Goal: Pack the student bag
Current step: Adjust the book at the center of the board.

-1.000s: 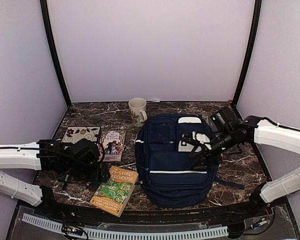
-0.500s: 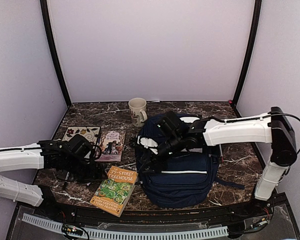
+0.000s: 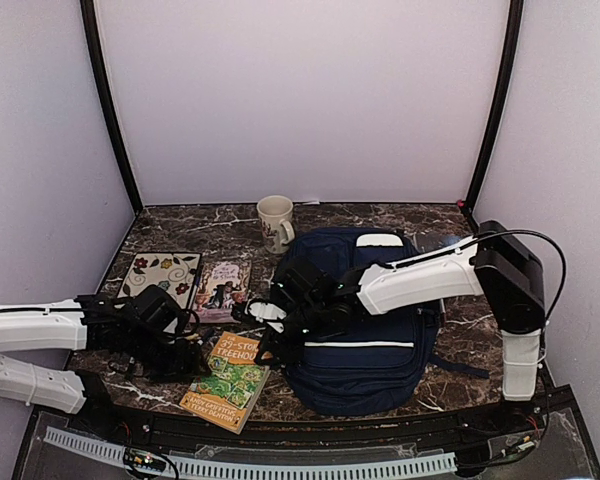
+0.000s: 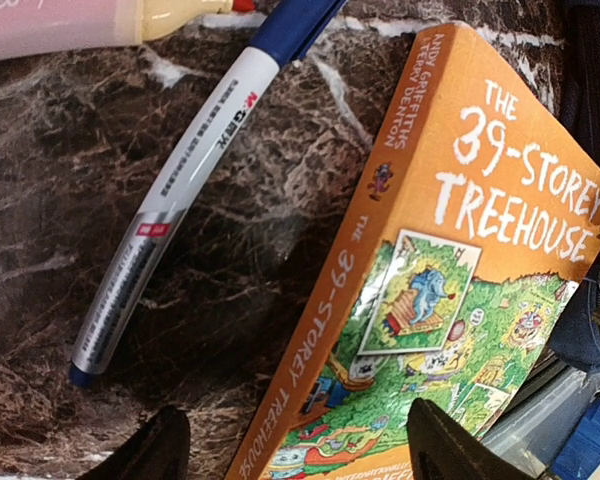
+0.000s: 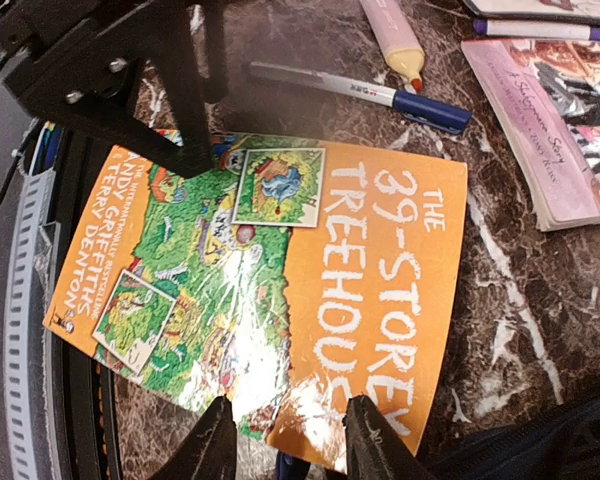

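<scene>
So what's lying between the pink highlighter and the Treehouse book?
A white marker pen with a blue cap, lying flat. Both wrist views show it, the left one closest.

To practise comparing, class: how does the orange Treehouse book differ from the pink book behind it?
The orange Treehouse book has an orange-and-green cover; the pink book is pink. The orange Treehouse book lies skewed near the front; the pink book lies farther back, straighter. The left pincer and right pincer each frame an edge of the orange Treehouse book; neither is at the pink book. Both books lie flat, cover up, outside the student bag.
</scene>
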`<state>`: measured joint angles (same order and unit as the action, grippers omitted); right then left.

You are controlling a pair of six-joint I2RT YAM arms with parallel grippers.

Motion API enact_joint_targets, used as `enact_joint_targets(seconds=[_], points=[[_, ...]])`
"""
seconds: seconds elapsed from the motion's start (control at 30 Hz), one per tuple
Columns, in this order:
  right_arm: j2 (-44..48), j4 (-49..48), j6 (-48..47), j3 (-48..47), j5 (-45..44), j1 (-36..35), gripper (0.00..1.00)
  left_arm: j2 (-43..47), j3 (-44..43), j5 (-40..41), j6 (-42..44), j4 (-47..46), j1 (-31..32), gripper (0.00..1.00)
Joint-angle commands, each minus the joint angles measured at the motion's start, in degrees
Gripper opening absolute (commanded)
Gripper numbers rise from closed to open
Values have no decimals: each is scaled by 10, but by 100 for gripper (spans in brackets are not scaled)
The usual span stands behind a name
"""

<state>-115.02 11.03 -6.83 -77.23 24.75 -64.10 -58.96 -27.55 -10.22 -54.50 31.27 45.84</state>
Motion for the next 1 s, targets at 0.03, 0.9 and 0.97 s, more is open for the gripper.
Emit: enact_joint_targets(seconds=[0.03, 0.9, 0.97], points=[[-24, -3, 8, -27, -13, -15, 32, 17, 20, -20, -14, -11, -4, 80], [-99, 16, -10, 21, 0, -16, 13, -29, 75, -197, -58, -122, -7, 83], [-107, 22, -11, 12, 2, -16, 13, -22, 72, -202, -67, -148, -8, 81]])
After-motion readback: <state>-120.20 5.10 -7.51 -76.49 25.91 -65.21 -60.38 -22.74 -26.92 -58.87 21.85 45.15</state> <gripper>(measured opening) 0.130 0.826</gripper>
